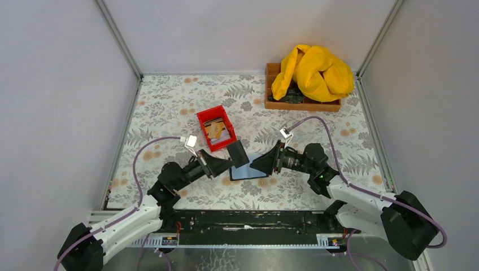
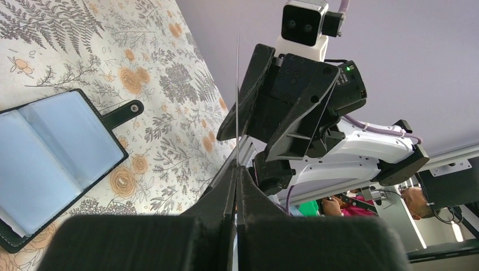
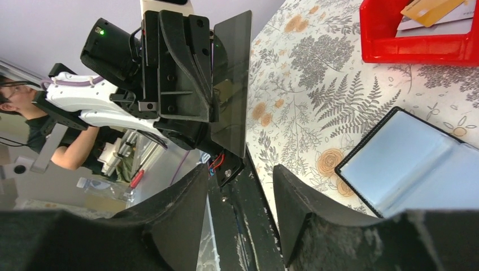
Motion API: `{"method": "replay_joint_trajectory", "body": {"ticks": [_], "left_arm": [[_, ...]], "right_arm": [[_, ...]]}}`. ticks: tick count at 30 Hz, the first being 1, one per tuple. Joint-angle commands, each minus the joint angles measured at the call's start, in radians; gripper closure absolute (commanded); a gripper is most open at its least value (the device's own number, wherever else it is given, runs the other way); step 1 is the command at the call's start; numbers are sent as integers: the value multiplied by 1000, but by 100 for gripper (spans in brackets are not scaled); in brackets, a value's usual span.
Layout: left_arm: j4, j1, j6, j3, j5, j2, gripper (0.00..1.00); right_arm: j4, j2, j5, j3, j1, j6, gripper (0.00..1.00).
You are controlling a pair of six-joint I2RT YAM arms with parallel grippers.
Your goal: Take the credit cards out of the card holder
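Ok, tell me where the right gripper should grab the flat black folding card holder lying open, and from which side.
The black folding card holder lies open and flat, so its grey-blue faces offer nothing to pinch; only the thin rim does. Probably take the rim nearest the right gripper, coming in low from that arm's side.

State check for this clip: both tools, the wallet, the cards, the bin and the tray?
left tool: shut on a dark card, held in the air.
right tool: open, empty.
card holder: lying open on the table, strap unfastened, no card showing in the visible pockets.
red bin: holds several cards.
wooden tray: mostly covered by a yellow cloth.
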Motion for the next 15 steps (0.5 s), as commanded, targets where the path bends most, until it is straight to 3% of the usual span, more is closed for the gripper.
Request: {"method": "replay_joint_trajectory", "body": {"ticks": [1, 15], "left_arm": [[75, 2, -12, 17, 16, 9, 100], [108, -27, -19, 36, 19, 54, 100]], "right_arm": [[138, 34, -47, 24, -3, 55, 50], [172, 96, -64, 73, 3, 81, 66]]}}
